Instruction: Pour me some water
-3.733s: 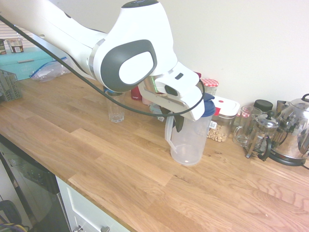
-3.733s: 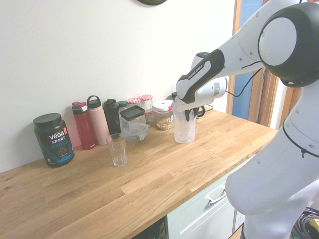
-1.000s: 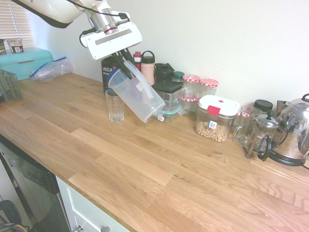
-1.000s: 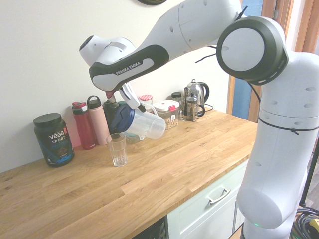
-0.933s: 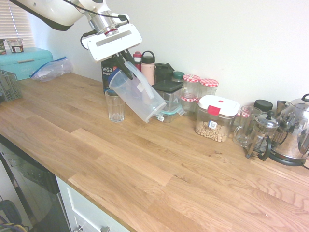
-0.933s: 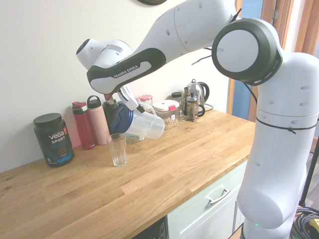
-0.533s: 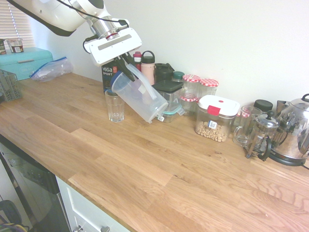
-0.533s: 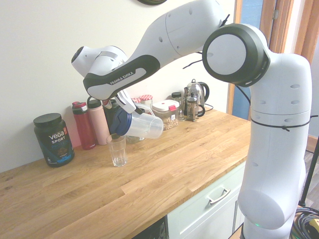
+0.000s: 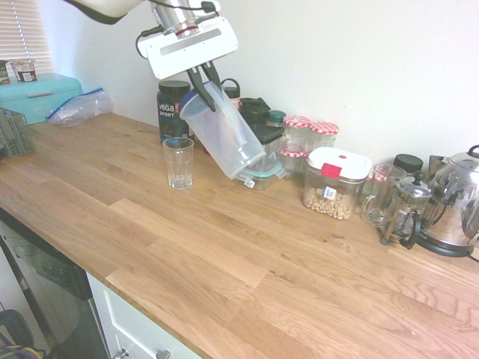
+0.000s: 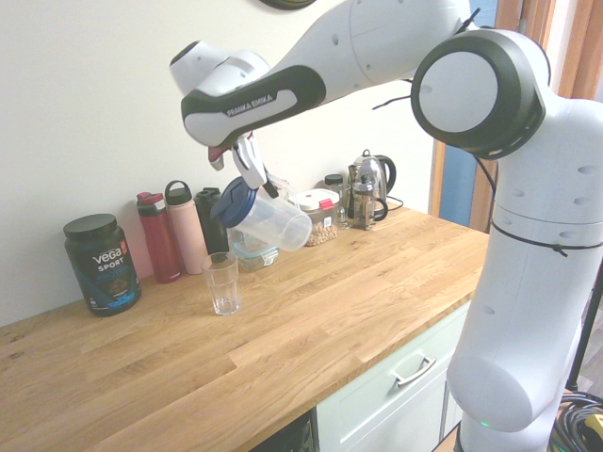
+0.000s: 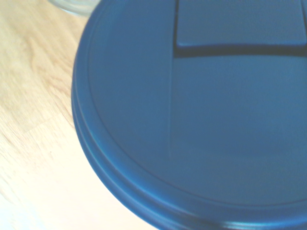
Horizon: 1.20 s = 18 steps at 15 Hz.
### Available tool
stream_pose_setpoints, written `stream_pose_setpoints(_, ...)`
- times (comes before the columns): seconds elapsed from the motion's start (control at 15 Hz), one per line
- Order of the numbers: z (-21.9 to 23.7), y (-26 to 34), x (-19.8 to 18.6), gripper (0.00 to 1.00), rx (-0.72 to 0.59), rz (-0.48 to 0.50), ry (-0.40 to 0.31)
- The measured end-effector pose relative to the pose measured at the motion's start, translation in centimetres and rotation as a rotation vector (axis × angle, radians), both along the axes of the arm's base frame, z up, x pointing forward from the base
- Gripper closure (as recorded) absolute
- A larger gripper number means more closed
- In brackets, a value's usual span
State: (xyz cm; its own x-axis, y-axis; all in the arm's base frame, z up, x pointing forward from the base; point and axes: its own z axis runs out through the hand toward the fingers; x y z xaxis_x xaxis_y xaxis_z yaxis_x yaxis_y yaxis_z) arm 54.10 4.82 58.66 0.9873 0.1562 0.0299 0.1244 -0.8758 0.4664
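Observation:
A clear plastic pitcher (image 9: 224, 134) with a blue lid (image 10: 234, 201) hangs tilted in the air, its lid end raised and pointing toward the drinking glass. My gripper (image 9: 204, 78) is shut on the pitcher's handle near the lid. The empty-looking drinking glass (image 9: 178, 162) stands upright on the wooden counter (image 9: 247, 254), below and to the side of the lid. In the second exterior view the glass (image 10: 222, 282) sits below the pitcher (image 10: 268, 222). The wrist view is filled by the blue lid (image 11: 201, 110). No water shows in the pitcher or glass.
Along the wall stand a black protein tub (image 10: 101, 264), several bottles (image 10: 158, 237), food containers (image 9: 336, 183), a French press (image 9: 403, 212) and a kettle (image 9: 456, 202). A teal box (image 9: 37, 93) and a plastic bag (image 9: 73, 107) lie at the far left.
The pitcher has risen and swung back from the glass; its lid, which dipped to the glass rim half a second ago, now sits higher and the pitcher tilts less.

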Motion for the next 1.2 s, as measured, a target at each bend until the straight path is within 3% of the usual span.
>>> stream_pose_setpoints(0.4,-0.6,-10.2,-2.0,1.00,0.191,-0.289,-0.122)
stream_pose_setpoints(0.8,-3.3,-18.1,-11.6,1.00,0.360,-0.590,-0.215)
stream_pose_setpoints(1.2,-7.2,-21.6,-13.3,1.00,0.511,-0.823,-0.416)
